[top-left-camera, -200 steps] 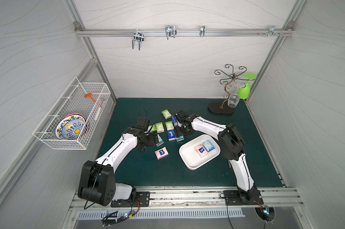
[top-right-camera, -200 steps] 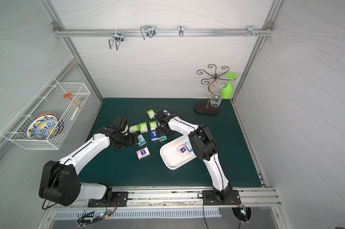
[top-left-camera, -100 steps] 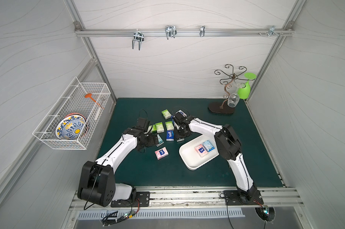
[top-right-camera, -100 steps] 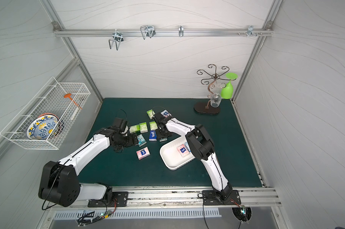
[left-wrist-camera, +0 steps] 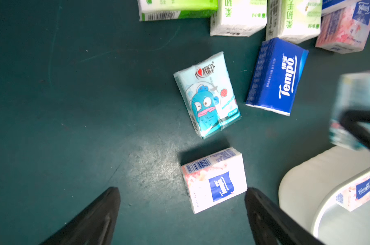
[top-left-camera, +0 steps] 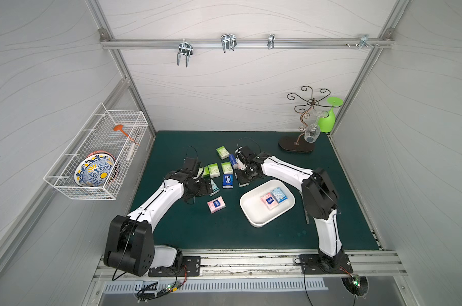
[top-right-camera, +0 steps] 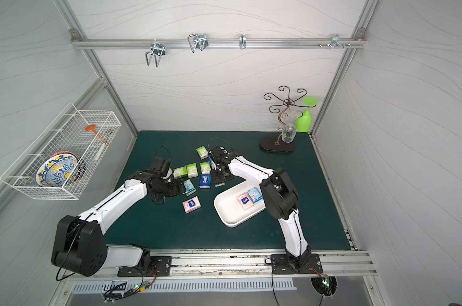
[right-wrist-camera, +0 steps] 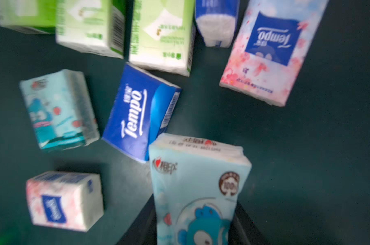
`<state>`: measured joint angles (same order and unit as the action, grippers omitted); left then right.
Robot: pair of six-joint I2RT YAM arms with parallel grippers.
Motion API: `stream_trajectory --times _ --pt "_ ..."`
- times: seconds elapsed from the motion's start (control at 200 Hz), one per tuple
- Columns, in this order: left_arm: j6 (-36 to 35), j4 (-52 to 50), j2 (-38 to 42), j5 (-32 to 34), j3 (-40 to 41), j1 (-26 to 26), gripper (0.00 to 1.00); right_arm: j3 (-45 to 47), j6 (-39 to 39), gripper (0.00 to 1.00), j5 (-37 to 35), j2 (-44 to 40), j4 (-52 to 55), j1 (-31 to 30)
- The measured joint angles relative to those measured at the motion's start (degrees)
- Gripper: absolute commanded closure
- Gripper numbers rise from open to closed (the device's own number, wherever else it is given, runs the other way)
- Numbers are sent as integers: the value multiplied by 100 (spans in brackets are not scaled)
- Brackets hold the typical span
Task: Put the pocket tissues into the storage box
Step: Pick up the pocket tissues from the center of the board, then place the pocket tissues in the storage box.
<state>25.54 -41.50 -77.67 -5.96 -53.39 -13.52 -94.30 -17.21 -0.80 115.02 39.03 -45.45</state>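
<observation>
My right gripper (right-wrist-camera: 192,224) is clamped on a light blue cartoon packet (right-wrist-camera: 199,180), gripped across its sides, and only the right wrist view shows that plainly. In both top views the wrist covers the grip. In the left wrist view the same packet is a blur at the frame edge.

My left gripper (left-wrist-camera: 181,192) stands wide and empty over the green mat (left-wrist-camera: 73,106), with a pink packet (left-wrist-camera: 213,180) lying ahead of the fingers, close to one of them. Past it lie a second cartoon packet (left-wrist-camera: 207,95) and a dark blue Tempo packet (left-wrist-camera: 277,76), near each other but apart, then a row of green packets (top-left-camera: 213,170).

The white storage box (top-left-camera: 253,209) sits on the mat just beside the right gripper and holds two stored packets (top-left-camera: 269,200) side by side, one pink and one light blue.

The top views alone give me the wire basket (top-left-camera: 97,148) on the left wall and the glass stand (top-left-camera: 296,145) in the far right corner, both well apart from the packets
</observation>
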Motion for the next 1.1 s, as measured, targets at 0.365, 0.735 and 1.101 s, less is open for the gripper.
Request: stream_trajectory --times 0.365,0.735,1.101 --pt "35 -72 -223 -343 -282 0 4 1939 212 52 122 -2369 216 -72" --pt "214 -68 -507 -614 -603 -52 5 3410 201 51 173 -3056 374 -708" --pt "297 -72 -511 -660 -638 -59 5 3257 192 50 -133 -1991 87 -752"
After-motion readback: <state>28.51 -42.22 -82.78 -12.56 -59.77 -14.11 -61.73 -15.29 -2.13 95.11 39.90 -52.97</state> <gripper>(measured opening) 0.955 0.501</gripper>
